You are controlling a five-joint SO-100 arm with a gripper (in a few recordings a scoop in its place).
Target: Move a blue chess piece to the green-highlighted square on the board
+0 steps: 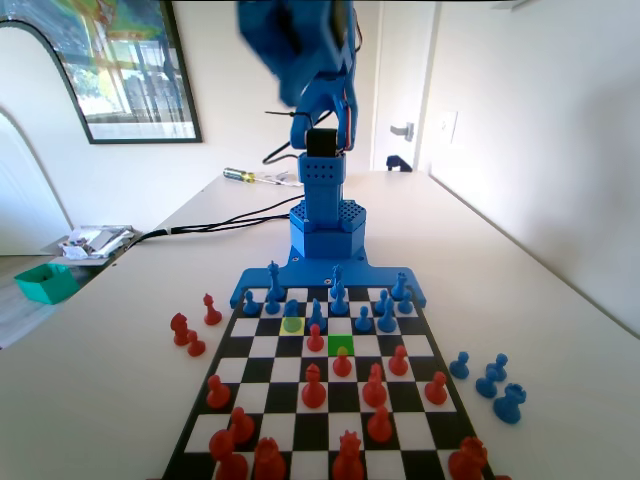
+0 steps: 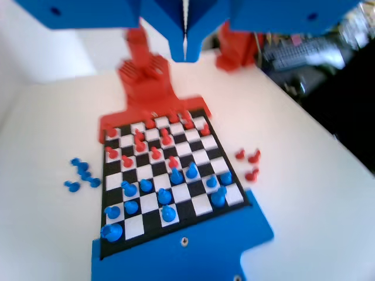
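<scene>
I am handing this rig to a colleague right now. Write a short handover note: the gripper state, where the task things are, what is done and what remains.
Gripper: raised high above the board, fingers together, holding nothing.
Green-highlighted square: no piece on it; a red pawn stands on the square just in front of it in the fixed view.
Yellow square: a blue chess piece stands at its far edge.
Done: nothing moved onto the green square yet.
Left: lower the arm, grasp the blue chess piece at the yellow square, set it on the green square, release.
</scene>
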